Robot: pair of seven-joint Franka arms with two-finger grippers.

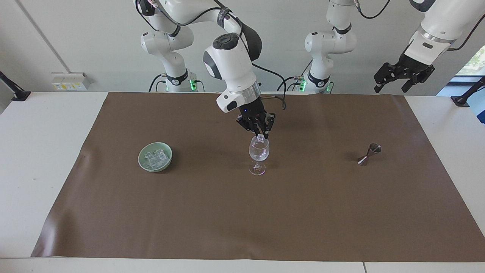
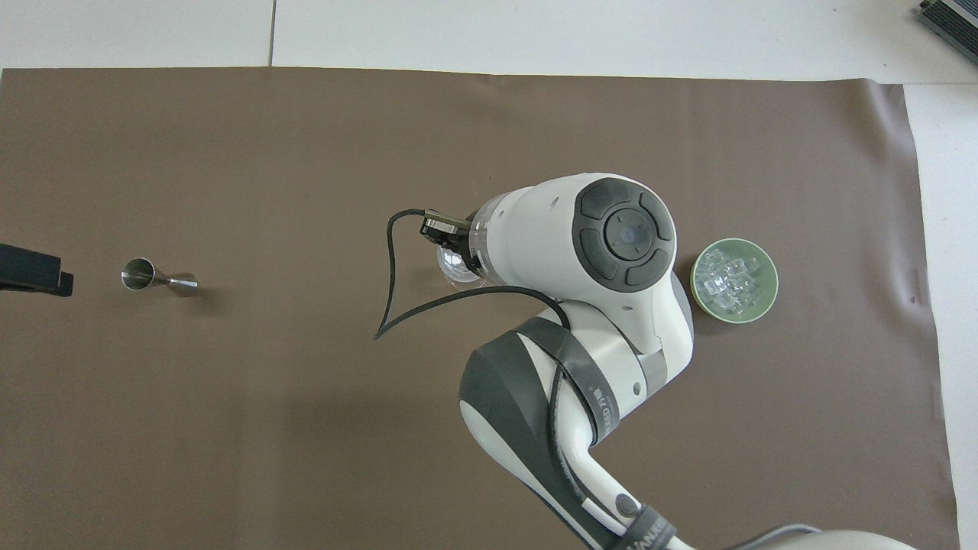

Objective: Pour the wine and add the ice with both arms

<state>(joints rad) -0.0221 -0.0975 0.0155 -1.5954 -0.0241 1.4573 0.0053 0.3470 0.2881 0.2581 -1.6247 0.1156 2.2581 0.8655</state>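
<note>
1. Brown matting (image 1: 242, 212) covers the middle of a white table (image 1: 38, 151), with both robot bases standing against a pale wall.
2. At the right gripper (image 1: 260, 135) the fingers are clenched on one clear ice cube (image 1: 260, 139), which hangs at their tips.
3. Directly beneath that cube is the mouth of the wine glass (image 1: 259, 153); the cube sits at rim level, and whether it touches the rim cannot be told. The coming release turns on this: the bowl of the glass lies straight down from the fingers, with its long axis upright and the gripper pointing down at a tilt to it.
4. In the overhead view the right arm's wrist covers most of the glass, so only an edge of its bowl shows there.
5. Something clear already seems to lie in the glass, probably ice, though it is hard to make out.
6. Well apart, toward the right arm's end of the table, the pale green bowl (image 2: 734, 280) holds the rest of the ice (image 2: 730, 276).
7. Toward the left arm's end a metal jigger (image 1: 369, 154) stands upright on the mat.
8. Up over that end's table edge, the left gripper (image 1: 394, 81) waits with its fingers spread and empty; the right arm is plainly the one placed to act.
</note>
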